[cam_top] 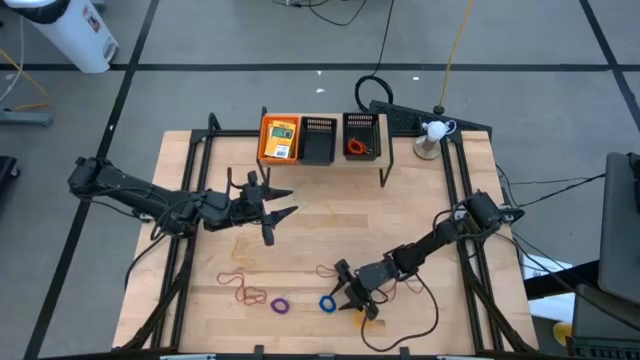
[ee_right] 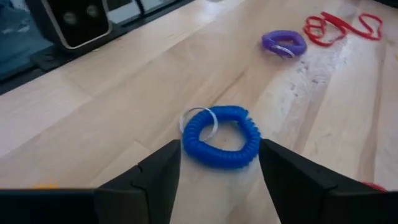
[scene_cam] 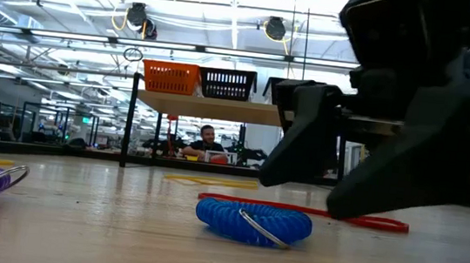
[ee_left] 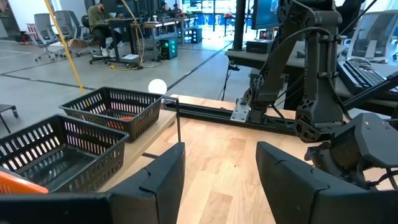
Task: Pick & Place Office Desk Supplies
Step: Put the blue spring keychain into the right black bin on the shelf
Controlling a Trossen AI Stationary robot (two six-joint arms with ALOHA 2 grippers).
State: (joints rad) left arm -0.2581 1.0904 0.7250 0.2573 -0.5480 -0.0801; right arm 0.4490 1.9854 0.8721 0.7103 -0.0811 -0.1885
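Observation:
A blue coil ring (ee_right: 221, 138) with a metal key ring lies flat on the wooden table near its front edge, also in the overhead view (cam_top: 327, 302). My right gripper (ee_right: 219, 152) stands open and low just to the right of it, one fingertip to each side of the ring's nearer part and pointing at it on a downward slant (cam_top: 347, 290). A purple ring (cam_top: 279, 304) and red rubber-band loops (cam_top: 240, 286) lie farther left. My left gripper (cam_top: 285, 203) hangs open, level and high over the table's middle left, with nothing between its fingers (ee_left: 221, 155).
At the far edge, a raised shelf carries an orange tray (cam_top: 266, 150) with a yellow packet (cam_top: 281, 138) and two black mesh trays (cam_top: 318, 140) (cam_top: 361, 138). A red band (scene_cam: 357, 219) lies behind the blue ring. A yellow item (cam_top: 369, 318) lies by the right gripper. A cable (cam_top: 420, 300) trails nearby.

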